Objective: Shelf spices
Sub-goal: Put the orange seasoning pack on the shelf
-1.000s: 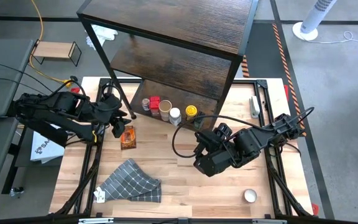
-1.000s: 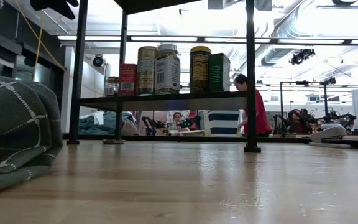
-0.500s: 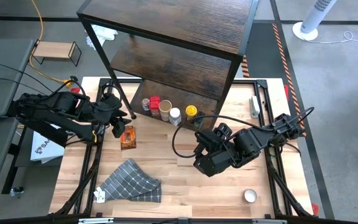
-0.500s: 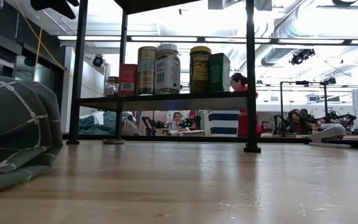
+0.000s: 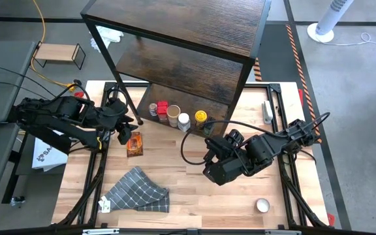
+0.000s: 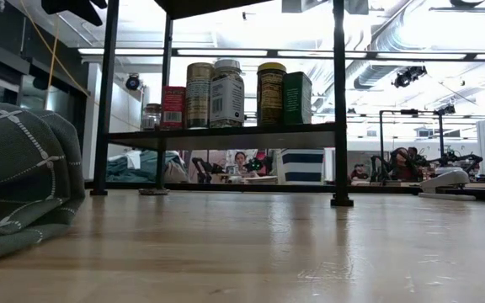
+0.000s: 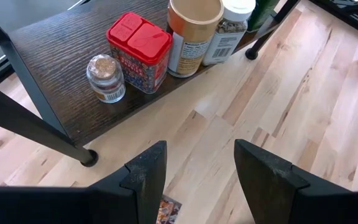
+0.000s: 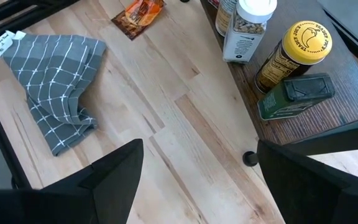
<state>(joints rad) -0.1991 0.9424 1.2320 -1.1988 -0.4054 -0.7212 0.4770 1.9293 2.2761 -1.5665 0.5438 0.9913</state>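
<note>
The spices stand in a row on the lowest board of the dark wood shelf. In the left wrist view they are a small cork-topped jar, a red tin, a tan-lidded jar and a white-lidded bottle. The right wrist view adds a yellow-lidded jar and a green tin. My left gripper hovers open near the shelf's left front leg. My right gripper hovers open in front of the shelf's right part.
An orange packet lies on the table under my left gripper. A grey checked cloth lies bunched near the near edge. A small round tin sits at the near right. A small light-wood stand stands off the table, far left.
Both arms have kept still. In the room behind the table, a person in red has walked left and gone out of sight.
</note>
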